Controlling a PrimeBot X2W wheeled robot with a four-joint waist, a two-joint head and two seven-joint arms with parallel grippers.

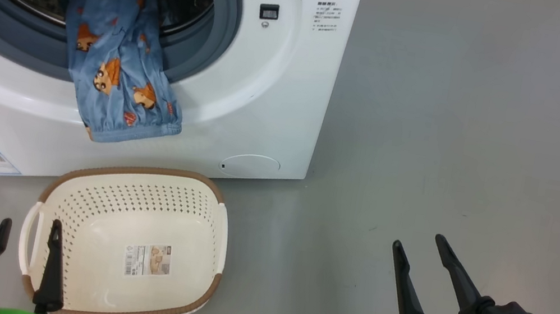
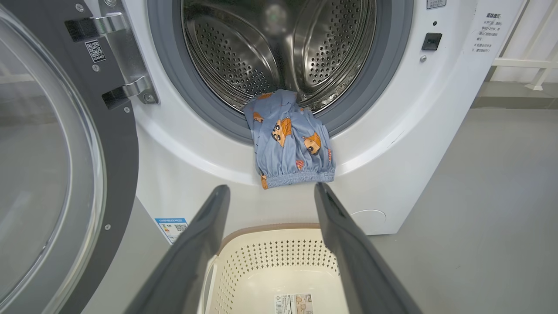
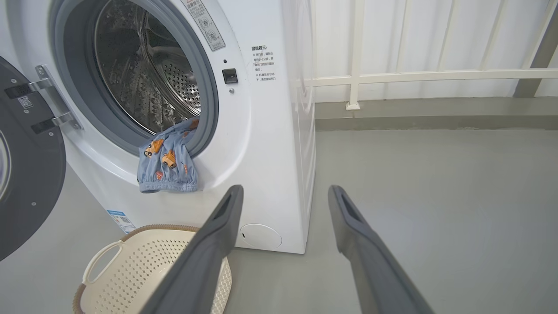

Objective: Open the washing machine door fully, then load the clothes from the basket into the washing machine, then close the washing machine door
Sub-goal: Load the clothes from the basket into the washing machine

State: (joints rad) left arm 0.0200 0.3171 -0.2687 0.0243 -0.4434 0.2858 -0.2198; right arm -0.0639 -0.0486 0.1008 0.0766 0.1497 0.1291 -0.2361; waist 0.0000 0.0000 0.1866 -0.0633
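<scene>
One soft, light garment (image 1: pixel 120 56) droops over the washing machine (image 1: pixel 279 94) lip, probably best pinched at its gathered hem; left gripper (image 1: pixel 31 223) and right gripper (image 1: pixel 418 241) gape wide, empty.

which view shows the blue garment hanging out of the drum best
The left wrist view: the garment faces the camera squarely, draped from the drum over the grey ring, hem against the washing machine front. The head view shows it large but from above; the right wrist view shows it small and side-on.
</scene>
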